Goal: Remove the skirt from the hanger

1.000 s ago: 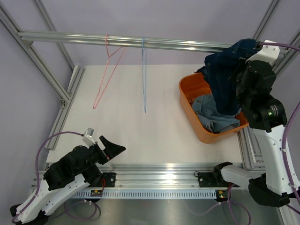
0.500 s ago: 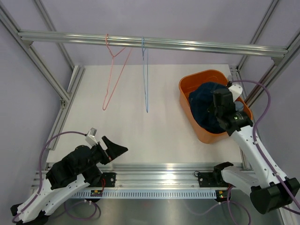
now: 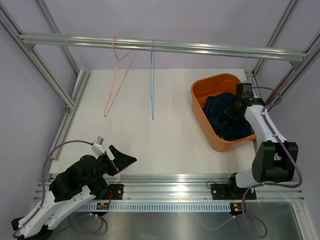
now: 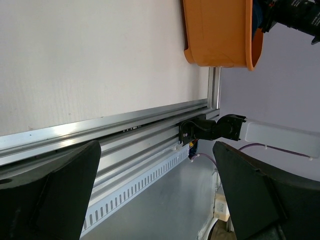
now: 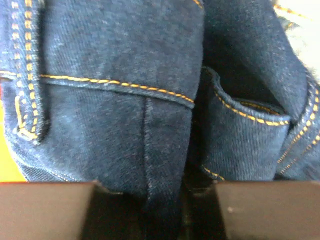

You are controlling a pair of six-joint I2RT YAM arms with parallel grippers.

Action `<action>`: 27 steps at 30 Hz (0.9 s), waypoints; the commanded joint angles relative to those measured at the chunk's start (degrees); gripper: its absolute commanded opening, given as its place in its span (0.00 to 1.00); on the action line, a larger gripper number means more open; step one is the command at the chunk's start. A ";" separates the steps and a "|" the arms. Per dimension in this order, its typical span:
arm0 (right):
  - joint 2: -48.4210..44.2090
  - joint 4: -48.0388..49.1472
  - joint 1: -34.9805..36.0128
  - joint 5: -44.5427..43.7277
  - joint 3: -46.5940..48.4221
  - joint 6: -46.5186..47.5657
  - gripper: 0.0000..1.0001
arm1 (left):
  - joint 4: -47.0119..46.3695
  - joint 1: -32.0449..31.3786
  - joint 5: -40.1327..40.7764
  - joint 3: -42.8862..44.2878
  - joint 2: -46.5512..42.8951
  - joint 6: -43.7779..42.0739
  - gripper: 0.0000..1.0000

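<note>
Plainly, the right gripper has its jaws slightly open, with a fold of the dark denim skirt lying between them inside the orange bin; the left gripper gapes, well apart from it.

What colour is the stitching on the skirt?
The stitching is orange-yellow on the dark blue skirt; right wrist view shows it best.

Dark denim skirt, right up close.
Orange stitching crosses its folds; one fold drops between the end effector's slightly parted fingers, orange bin peeking at the left edge.
</note>
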State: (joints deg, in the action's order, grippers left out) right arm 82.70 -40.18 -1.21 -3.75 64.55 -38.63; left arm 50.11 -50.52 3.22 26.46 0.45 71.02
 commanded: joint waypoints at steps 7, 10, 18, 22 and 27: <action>-7.71 3.28 -0.46 4.98 -3.12 3.82 0.99 | -1.41 -0.10 -1.20 -0.53 -9.32 0.70 0.99; -13.58 0.29 -0.46 1.56 -1.63 5.84 1.00 | -3.69 -0.02 -2.08 -1.93 -9.32 0.69 0.99; -32.41 -4.89 -0.46 2.95 1.27 8.66 0.99 | -16.52 -0.02 -6.38 -7.12 -8.45 2.19 0.99; -40.65 -5.35 -0.46 15.66 -0.30 7.26 0.99 | -26.34 -0.10 -8.84 -9.93 -7.74 2.54 0.99; -53.06 8.68 -0.46 43.71 -15.75 -2.04 1.00 | -40.50 -0.02 -12.97 -16.24 -8.53 5.79 0.99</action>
State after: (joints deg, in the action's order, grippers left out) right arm 33.74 -38.17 -1.58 20.03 56.12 -34.68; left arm 24.84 -50.52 -5.23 13.21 0.43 74.26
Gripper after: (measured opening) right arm 0.993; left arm 0.988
